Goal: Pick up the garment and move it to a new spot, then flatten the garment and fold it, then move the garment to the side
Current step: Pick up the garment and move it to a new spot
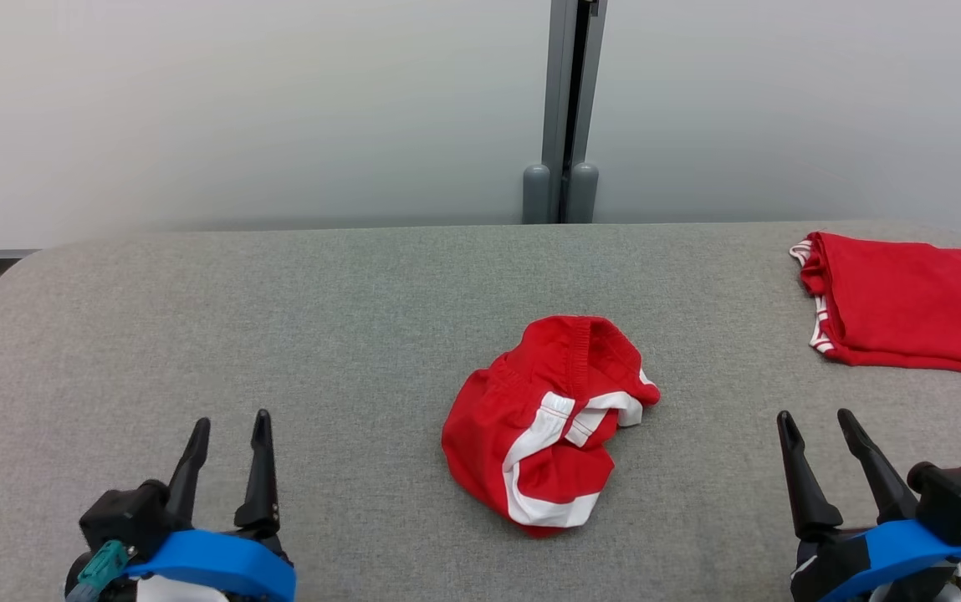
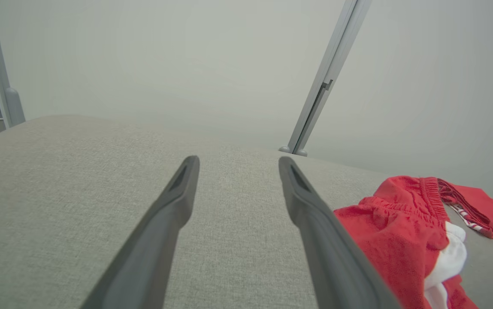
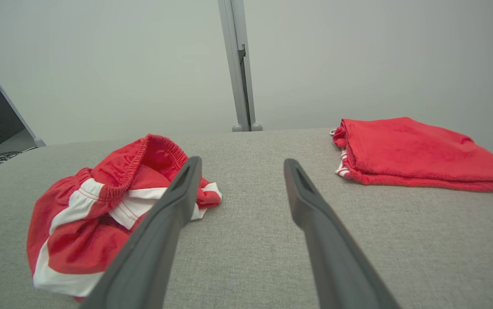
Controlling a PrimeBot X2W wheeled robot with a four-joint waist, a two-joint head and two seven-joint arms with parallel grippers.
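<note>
Left gripper (image 1: 231,418) at 7 o'clock, right gripper (image 1: 815,414) at 5, both gape empty; snagging one layer of the shorts (image 1: 543,418) could twist them.

Grey fabric table (image 1: 279,334): crumpled red shorts (image 1: 547,418) centre, folded red cloth (image 1: 907,301) right.

From the head we look forward and down across the table (image 1: 279,334); our wrist cameras ride low near its surface, facing the wall (image 3: 100,64) — both share the crumpled garment (image 2: 400,240).
</note>
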